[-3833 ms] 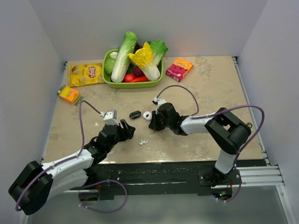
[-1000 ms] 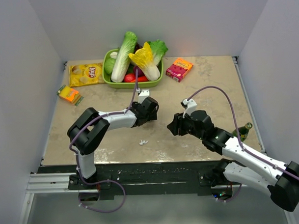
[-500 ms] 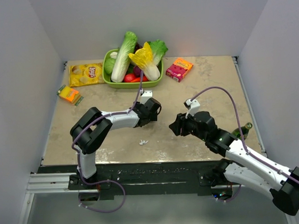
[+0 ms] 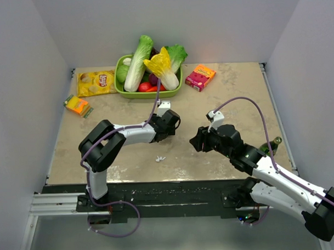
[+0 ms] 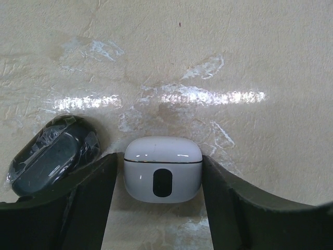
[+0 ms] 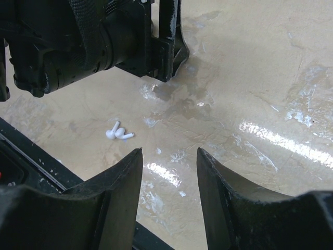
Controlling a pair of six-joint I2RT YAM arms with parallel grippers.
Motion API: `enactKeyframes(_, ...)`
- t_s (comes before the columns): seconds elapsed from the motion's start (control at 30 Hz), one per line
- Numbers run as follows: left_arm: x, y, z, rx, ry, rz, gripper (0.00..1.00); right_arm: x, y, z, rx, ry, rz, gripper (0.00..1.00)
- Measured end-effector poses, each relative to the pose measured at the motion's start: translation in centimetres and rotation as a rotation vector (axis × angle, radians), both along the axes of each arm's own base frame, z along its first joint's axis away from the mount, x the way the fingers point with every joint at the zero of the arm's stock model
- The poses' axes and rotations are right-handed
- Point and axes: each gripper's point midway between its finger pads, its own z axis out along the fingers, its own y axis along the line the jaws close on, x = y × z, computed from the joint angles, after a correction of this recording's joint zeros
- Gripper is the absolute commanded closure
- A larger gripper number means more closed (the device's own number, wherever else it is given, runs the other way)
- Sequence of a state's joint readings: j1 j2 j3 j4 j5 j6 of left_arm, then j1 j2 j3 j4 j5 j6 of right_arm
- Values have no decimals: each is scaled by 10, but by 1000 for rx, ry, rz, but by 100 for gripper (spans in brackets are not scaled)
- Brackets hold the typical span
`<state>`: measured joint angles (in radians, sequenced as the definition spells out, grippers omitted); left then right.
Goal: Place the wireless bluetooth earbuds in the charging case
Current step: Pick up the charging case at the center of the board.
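The white charging case (image 5: 163, 169) lies shut on the table, its dark oval spot facing my left wrist camera. My left gripper (image 5: 159, 157) straddles it. The right finger (image 5: 234, 203) touches the case's side, and a thin gap shows at the left finger (image 5: 83, 203). In the top view the left gripper (image 4: 170, 125) hides the case. Two white earbuds (image 6: 118, 133) lie together on the table (image 4: 160, 157), nearer the front edge. My right gripper (image 6: 169, 151) hovers open and empty to their right (image 4: 196, 140).
A dark oval case (image 5: 52, 156) lies just outside my left finger. At the back are a green basket (image 4: 119, 89) of vegetables, a yellow chip bag (image 4: 96, 82), a pink box (image 4: 200, 77) and an orange pack (image 4: 77, 105). A green bottle (image 4: 273, 144) stands at the right edge.
My left arm has reached forward to the case and its jaws are open around it. My right arm has drawn back to the right and barely moved in the last half second.
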<state>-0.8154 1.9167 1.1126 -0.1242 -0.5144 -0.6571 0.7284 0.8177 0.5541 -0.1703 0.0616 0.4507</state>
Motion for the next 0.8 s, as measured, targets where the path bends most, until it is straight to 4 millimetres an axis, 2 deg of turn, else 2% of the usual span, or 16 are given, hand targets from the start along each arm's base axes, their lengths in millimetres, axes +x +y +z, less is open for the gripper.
enactKeyframes(0.27,-2,-1,-1,3,-7,-2,26,0,0,0,-1,1,0,50)
enactKeyframes(0.43,-2,-2,-1,4,-11,-2,30,0,0,0,-1,1,-1,50)
enactKeyframes(0.53,-3,-2,-2,4,-11,-2,41,0,0,0,0,1,0,50)
enactKeyframes(0.57,-3,-2,-2,3,-12,-2,51,0,0,0,-1,1,-1,50)
enactKeyframes(0.63,-4,-3,-2,2,-13,-6,63,0,0,0,0,1,0,50)
enactKeyframes(0.67,-4,-3,-2,0,-15,-7,80,0,0,0,0,1,0,50)
enactKeyframes(0.73,-5,-3,-1,-5,-18,-9,98,0,0,0,0,1,0,50)
enactKeyframes(0.8,-5,-3,-1,-7,-22,-11,100,0,0,0,-1,1,0,50)
